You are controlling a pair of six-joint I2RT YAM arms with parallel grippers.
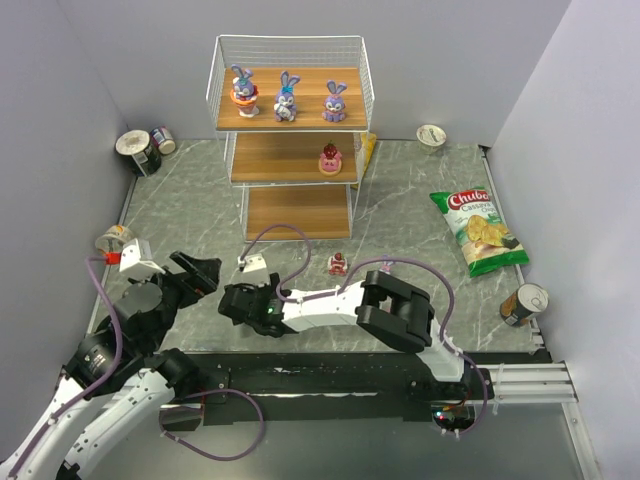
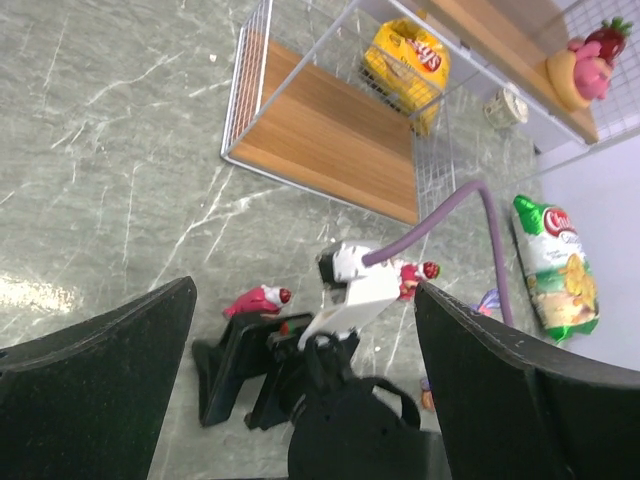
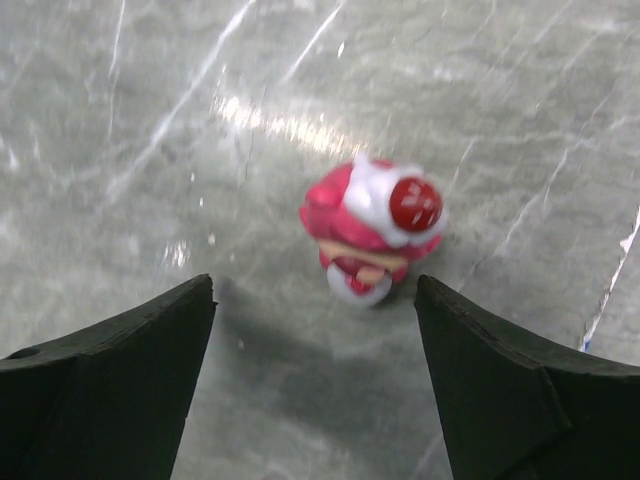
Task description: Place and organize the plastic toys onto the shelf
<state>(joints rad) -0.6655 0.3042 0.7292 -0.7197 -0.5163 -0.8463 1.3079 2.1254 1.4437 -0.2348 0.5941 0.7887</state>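
Observation:
The shelf (image 1: 290,125) stands at the back centre. Three purple-blue bunnies (image 1: 286,98) stand on its top board and a pink-red figure (image 1: 330,158) on the middle board. Another red toy (image 1: 338,264) stands on the table in front. My right gripper (image 1: 230,300) is open and low over the table. A pink-red toy (image 3: 372,230) lies just ahead between its fingertips (image 3: 312,282), untouched. The left wrist view shows that toy (image 2: 258,300) beside the right fingers (image 2: 240,360). My left gripper (image 1: 205,270) is open and empty (image 2: 303,290).
A green-red chip bag (image 1: 480,230) lies at the right, with a can (image 1: 524,303) near it. Cans stand at the far left (image 1: 140,150) and left (image 1: 115,238), and a cup (image 1: 431,134) at the back. A yellow bag (image 2: 405,60) sits behind the shelf. A purple toy (image 2: 487,300) lies by the cable.

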